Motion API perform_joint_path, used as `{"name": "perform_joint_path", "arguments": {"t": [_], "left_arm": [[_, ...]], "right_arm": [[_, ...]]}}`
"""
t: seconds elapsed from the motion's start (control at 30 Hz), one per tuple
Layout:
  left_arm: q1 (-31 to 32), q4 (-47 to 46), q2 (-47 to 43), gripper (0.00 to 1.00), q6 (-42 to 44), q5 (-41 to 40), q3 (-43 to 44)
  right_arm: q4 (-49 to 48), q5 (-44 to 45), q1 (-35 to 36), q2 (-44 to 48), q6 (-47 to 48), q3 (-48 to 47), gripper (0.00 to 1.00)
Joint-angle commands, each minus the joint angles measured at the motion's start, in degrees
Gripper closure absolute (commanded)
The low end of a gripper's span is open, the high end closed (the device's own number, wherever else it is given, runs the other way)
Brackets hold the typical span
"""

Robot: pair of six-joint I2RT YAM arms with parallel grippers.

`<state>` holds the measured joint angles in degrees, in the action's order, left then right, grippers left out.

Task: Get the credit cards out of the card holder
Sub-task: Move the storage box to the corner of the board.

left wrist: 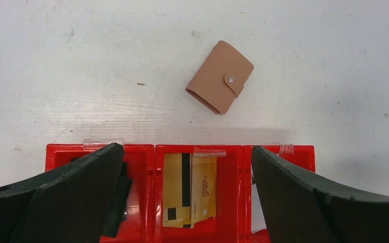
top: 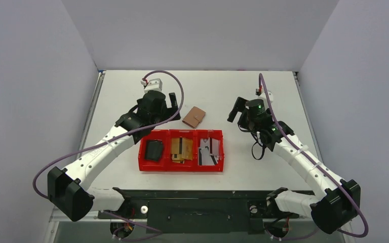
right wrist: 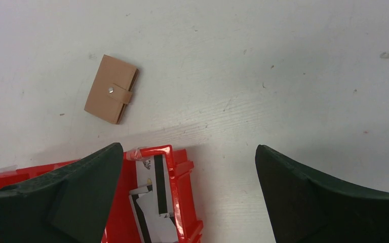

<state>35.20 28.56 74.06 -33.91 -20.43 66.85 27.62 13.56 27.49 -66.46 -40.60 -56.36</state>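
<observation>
The card holder [top: 194,117] is a small tan leather bifold, folded and snapped shut, lying on the white table just beyond the red tray [top: 182,168]. It also shows in the left wrist view [left wrist: 220,77] and the right wrist view [right wrist: 110,89]. No credit cards show at the holder; whatever is inside it is hidden. My left gripper [top: 174,105] is open and empty, hovering left of the holder over the tray's far edge [left wrist: 185,164]. My right gripper [top: 235,112] is open and empty, to the right of the holder [right wrist: 188,157].
The red tray [left wrist: 154,154] has three compartments. The left one holds a black pouch-like item [top: 154,150]. The middle one holds gold cards [left wrist: 189,190]. The right one holds pale silver-white cards with black stripes [right wrist: 154,202]. Grey walls stand on three sides.
</observation>
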Motion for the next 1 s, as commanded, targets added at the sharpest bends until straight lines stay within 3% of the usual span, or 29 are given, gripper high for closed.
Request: {"name": "perform_joint_path", "arguments": {"t": [0.0,0.53,0.97], "left_arm": [[-0.41,0.70,-1.64,0.02,0.26,-1.13,0.45],[-3.38,2.31,-3.06,0.02,2.96,4.71,-0.63],[-4.26,2.44,-2.64,0.02,1.76,7.93,-2.51]], "right_arm": [[0.23,0.51,0.43,2.11,0.20,-1.86,0.00],[1.50,0.32,2.83,-2.07,0.81,-3.92,0.00],[2.01,-3.89,6.53,-16.02,3.15,-10.98,0.01]]}}
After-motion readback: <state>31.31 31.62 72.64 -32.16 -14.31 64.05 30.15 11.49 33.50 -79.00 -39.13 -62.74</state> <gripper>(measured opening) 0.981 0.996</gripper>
